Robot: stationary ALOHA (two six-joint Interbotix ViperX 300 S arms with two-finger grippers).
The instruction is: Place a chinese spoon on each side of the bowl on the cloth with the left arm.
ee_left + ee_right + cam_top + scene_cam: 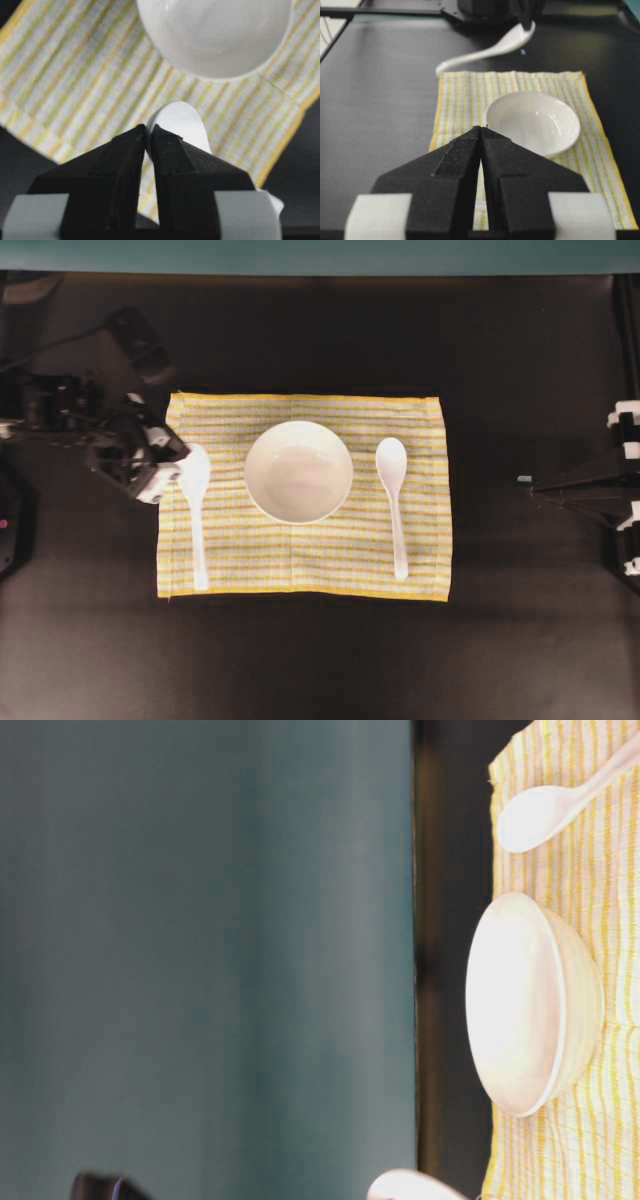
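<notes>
The striped yellow cloth (300, 560) lies mid-table with the white bowl (298, 471) in its middle. One chinese spoon (392, 500) lies flat on the cloth right of the bowl. The other chinese spoon (196, 525) is over the cloth's left strip. My left gripper (176, 476) is shut on the rim of its scoop (177, 125). The right wrist view shows that spoon (495, 47) tilted, scoop up in the jaws, handle sloping down to the cloth's edge. The table-level view shows its scoop (410, 1186) raised above the cloth (600, 870). My right gripper (481, 128) is shut, holding nothing, facing the bowl (532, 120).
The tabletop (320, 660) around the cloth is black and bare. The left arm's body (70, 410) stands left of the cloth. The right arm's frame (620, 490) sits at the right edge. A teal wall (320, 255) runs along the back.
</notes>
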